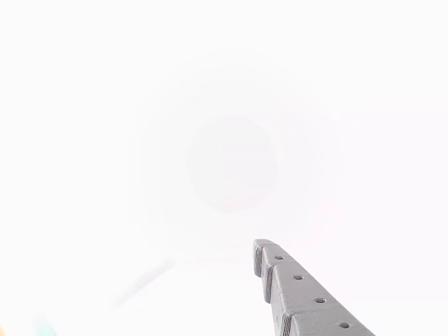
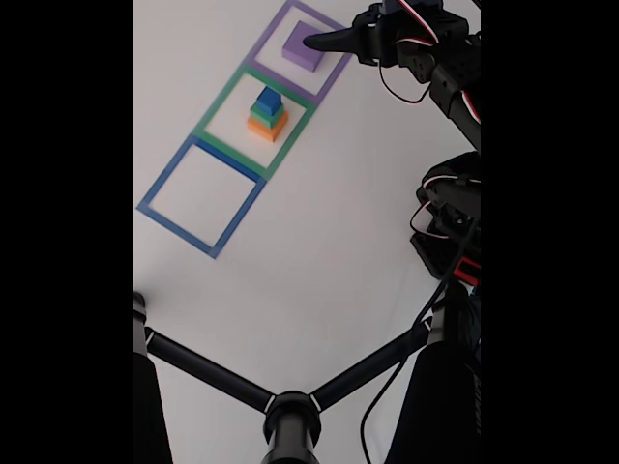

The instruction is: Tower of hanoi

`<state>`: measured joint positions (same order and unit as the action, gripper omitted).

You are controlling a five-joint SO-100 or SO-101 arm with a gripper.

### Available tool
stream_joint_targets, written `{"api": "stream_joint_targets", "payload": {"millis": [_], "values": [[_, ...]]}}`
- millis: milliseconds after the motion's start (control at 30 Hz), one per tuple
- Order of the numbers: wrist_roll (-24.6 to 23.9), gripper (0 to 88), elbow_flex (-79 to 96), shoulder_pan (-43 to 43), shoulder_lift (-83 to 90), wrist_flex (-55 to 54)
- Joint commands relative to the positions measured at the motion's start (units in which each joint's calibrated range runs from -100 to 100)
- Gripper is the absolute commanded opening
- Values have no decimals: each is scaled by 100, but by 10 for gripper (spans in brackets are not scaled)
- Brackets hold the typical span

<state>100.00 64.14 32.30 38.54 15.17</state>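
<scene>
White table [image 2: 338,222] in the fixed view, left to right: empty blue square [image 2: 201,196]; green square [image 2: 253,117] holding stacked blocks [image 2: 268,113]; purple square [image 2: 300,50] at the far edge holding a purple block [image 2: 303,47], hand [image 2: 311,41] over it, opening indiscernible.

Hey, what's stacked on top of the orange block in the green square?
On the orange block sits a green block, then a blue block on top. Whatever lies under the stack is covered.

A hobby robotics bench: white tabletop [image 2: 319,251] with taped coloured squares [image 2: 201,196], black camera tripod [image 2: 290,416], exposed servo wiring [image 2: 401,92].
</scene>
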Motion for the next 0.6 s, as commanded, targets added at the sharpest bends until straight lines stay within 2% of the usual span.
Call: {"api": "stream_joint_targets", "payload": {"millis": [0, 567], "values": [[0, 543, 104, 21, -394, -1080], [0, 499, 777, -382, -1928, -3614]]}}
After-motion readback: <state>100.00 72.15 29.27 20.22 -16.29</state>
